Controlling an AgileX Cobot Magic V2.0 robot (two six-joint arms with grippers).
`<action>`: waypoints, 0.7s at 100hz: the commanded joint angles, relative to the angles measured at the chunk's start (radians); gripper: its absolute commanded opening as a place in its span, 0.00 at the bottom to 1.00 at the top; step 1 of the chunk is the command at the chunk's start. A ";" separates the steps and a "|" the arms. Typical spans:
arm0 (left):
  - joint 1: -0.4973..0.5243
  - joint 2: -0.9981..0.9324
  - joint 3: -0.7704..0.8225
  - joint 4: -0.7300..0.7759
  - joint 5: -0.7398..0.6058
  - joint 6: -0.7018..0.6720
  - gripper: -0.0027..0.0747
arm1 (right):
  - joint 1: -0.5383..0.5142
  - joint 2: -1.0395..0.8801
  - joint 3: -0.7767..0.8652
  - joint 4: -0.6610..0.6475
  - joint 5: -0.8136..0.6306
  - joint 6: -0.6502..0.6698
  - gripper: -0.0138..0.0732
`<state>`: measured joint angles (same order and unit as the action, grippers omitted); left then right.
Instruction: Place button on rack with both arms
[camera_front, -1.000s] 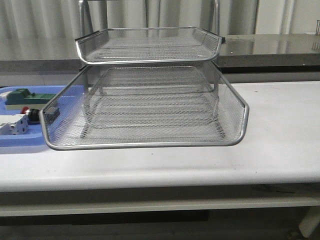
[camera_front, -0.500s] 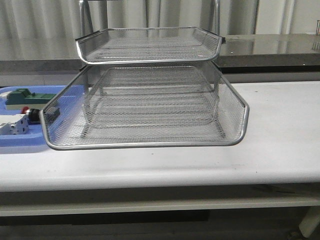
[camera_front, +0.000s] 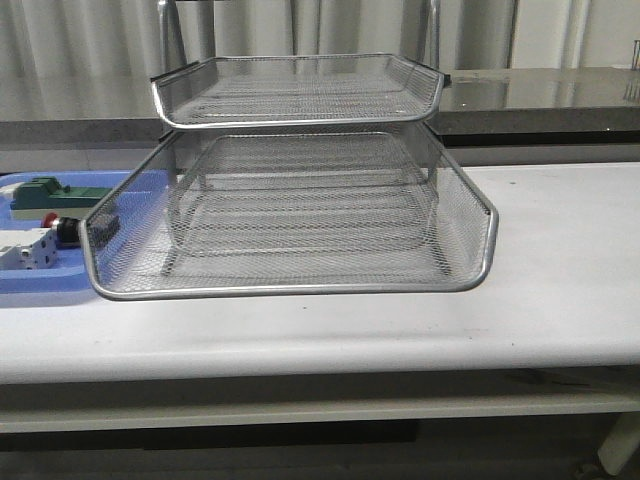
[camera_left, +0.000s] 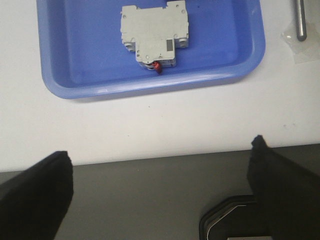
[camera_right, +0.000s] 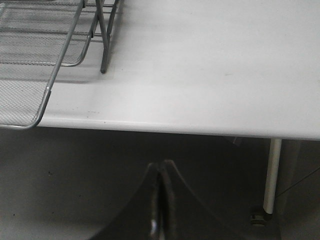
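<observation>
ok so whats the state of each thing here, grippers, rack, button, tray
left gripper: open, fingers wide apart, holding nothing
right gripper: shut, empty
rack: upright on the table, tiers in view hold nothing
button: lying in the blue tray, partly hidden by the rack
blue tray: flat on the table, holding a white terminal block

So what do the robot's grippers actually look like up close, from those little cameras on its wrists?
Only the fingers show. The left gripper has two broad, matte black fingers with blunt, squared tips. The right gripper has dark, smooth fingers that taper to narrow tips and widen towards the base. No cables, labels or markings are visible on either, and the front view shows no part of the arms.
</observation>
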<state>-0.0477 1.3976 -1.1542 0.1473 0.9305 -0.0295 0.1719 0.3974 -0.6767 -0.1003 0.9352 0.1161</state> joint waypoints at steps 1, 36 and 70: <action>0.001 -0.029 -0.035 -0.002 -0.078 0.001 0.86 | -0.004 0.009 -0.027 -0.004 -0.061 -0.002 0.08; 0.001 0.051 -0.154 -0.058 -0.151 0.270 0.85 | -0.004 0.009 -0.027 -0.004 -0.061 -0.002 0.08; 0.001 0.334 -0.464 -0.060 -0.067 0.574 0.85 | -0.004 0.009 -0.027 -0.004 -0.061 -0.002 0.08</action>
<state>-0.0477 1.7021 -1.5246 0.0961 0.8779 0.4578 0.1719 0.3974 -0.6767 -0.1003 0.9368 0.1161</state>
